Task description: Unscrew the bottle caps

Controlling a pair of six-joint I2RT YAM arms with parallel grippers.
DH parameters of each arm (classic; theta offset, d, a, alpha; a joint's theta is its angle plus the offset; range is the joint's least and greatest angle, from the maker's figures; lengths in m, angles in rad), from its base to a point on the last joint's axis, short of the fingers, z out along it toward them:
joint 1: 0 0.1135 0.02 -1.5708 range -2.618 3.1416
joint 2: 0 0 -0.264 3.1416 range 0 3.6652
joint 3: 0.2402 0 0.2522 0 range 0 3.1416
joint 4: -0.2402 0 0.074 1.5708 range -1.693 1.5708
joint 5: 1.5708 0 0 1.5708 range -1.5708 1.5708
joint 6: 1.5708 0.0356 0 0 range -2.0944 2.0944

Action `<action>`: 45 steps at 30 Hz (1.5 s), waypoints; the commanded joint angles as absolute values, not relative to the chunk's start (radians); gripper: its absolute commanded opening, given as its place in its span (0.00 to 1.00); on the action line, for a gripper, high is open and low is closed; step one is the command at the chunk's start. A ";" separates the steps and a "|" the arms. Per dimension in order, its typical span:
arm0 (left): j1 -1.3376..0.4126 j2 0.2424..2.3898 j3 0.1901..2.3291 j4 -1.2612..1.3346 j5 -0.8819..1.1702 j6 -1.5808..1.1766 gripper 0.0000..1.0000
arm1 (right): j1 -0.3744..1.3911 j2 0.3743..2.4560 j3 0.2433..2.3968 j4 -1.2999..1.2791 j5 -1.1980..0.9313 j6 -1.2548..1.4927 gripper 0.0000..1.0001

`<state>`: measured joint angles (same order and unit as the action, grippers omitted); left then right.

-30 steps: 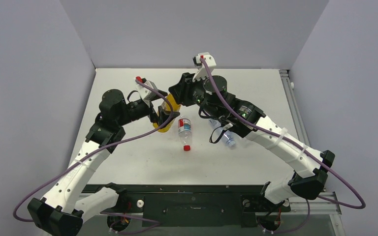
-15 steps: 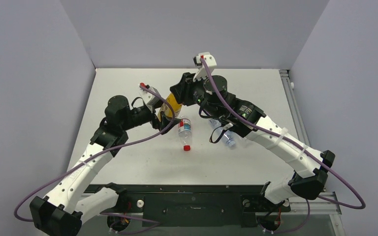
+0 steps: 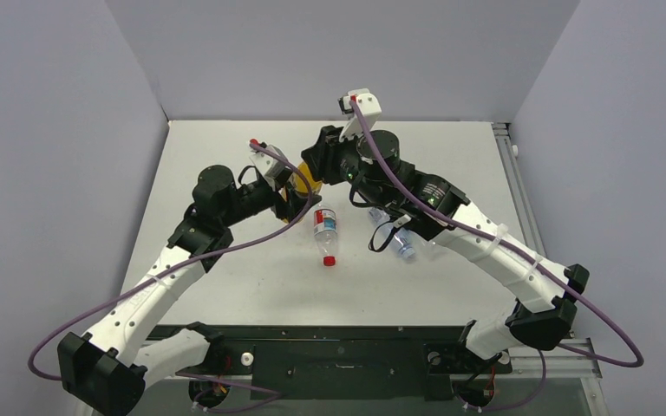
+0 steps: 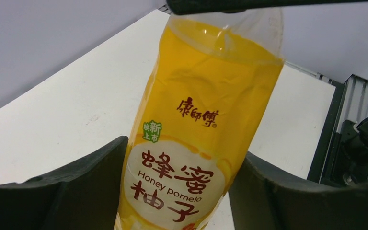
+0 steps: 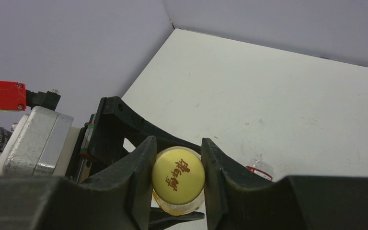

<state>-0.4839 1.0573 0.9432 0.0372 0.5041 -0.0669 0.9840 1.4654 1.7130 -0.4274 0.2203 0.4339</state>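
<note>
Pinching yellow cap (image 5: 178, 178) in right gripper (image 5: 178, 160), left gripper (image 4: 186, 151) clamps juice bottle (image 4: 206, 96) between its jaws; weak body grip may let bottle spin with cap.

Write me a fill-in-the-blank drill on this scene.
The right end effector is shut on the juice cap, which is coloured ___.
The left end effector grips the juice bottle, whose label reads Honey ___.
The clear bottle lying beside the juice bottle has a ___ screw top.
Missing: yellow; pomelo; red.
</note>
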 commanded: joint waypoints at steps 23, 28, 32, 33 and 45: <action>-0.468 0.893 0.854 0.141 0.481 -0.160 0.00 | 1.071 1.507 1.895 -0.498 0.345 0.466 0.70; -0.468 0.903 0.861 0.155 0.470 -0.207 0.00 | 1.084 1.571 2.005 -0.572 0.424 0.480 0.70; -0.468 0.929 0.874 0.153 0.454 -0.213 0.00 | 1.099 1.602 2.037 -0.603 0.451 0.476 0.58; -0.468 0.932 0.875 0.153 0.453 -0.214 0.00 | 1.101 1.602 2.034 -0.601 0.452 0.476 0.56; -0.468 0.932 0.900 0.153 0.433 -0.254 0.00 | 1.091 1.635 2.071 -0.641 0.456 0.466 0.50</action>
